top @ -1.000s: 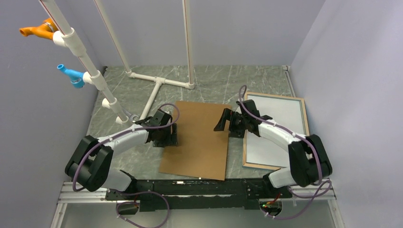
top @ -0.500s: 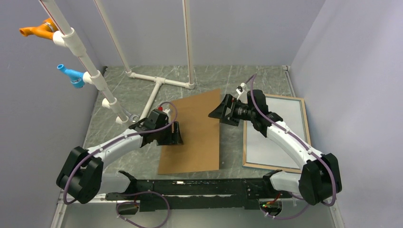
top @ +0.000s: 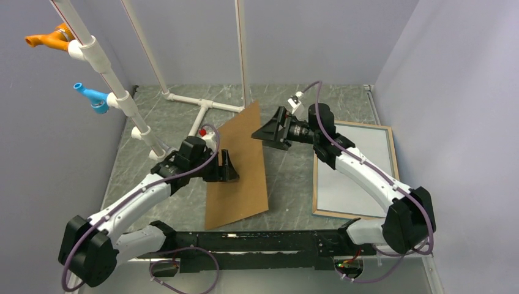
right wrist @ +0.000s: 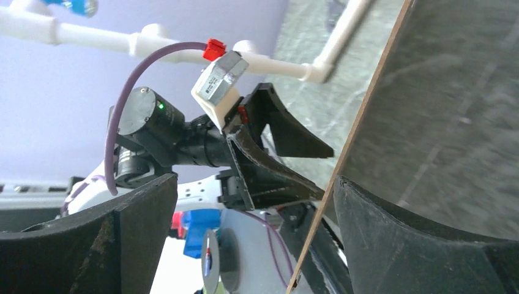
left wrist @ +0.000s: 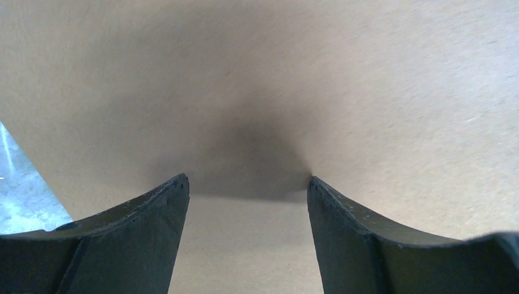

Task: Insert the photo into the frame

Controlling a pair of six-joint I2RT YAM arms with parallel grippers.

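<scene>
The frame (top: 362,124) lay flat at three o'clock on the counter (top: 287,184), unmoved, and we could not make out the photo. At its nine o'clock the brown backing board (top: 238,177) had swung from flat to half upright. Our left fingers (left wrist: 141,233), spread, pressed its face. Our right fingers (right wrist: 141,233), wide apart, straddled its upper edge.

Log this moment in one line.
backing board: tilted up on left edge | left gripper: open, facing board | right gripper: open, straddling its edge | frame: lying flat, untouched
</scene>
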